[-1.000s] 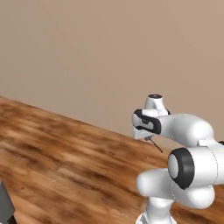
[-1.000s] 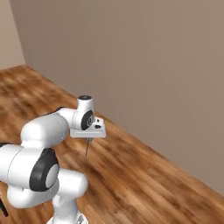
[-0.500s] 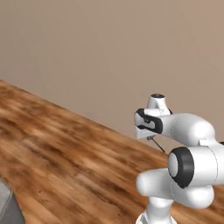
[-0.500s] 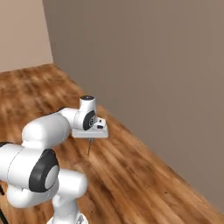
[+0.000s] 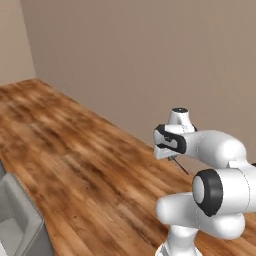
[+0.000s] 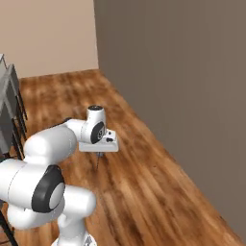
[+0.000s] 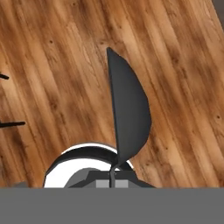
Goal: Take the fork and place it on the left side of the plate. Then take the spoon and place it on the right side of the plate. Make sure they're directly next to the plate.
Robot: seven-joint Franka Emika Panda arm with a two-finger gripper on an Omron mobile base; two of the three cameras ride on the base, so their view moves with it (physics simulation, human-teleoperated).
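The spoon (image 7: 129, 113) is a dark grey utensil, and its oval bowl points away from the hand, edge-on over the wooden floor. My gripper (image 7: 113, 175) is shut on its thin handle. In the left base view the gripper (image 5: 169, 156) hangs from the bent white arm, with the spoon (image 5: 179, 166) a thin dark line slanting down from it. From the right base view the gripper (image 6: 99, 153) sits above the floor, and the spoon (image 6: 98, 162) pokes down below it. The fork and the plate are out of view.
Wooden floor (image 5: 75, 150) stretches ahead to a beige wall (image 5: 130, 60) with a corner at the left. A grey boxy piece (image 5: 12, 220) stands at the lower left. Grey frames (image 6: 7, 110) line the left edge. Thin dark bars (image 7: 11, 124) cross the floor.
The whole picture has shifted in both base views, so the base has moved; a wall corner and grey furniture have come into view. The arm holds the same pose with the spoon.
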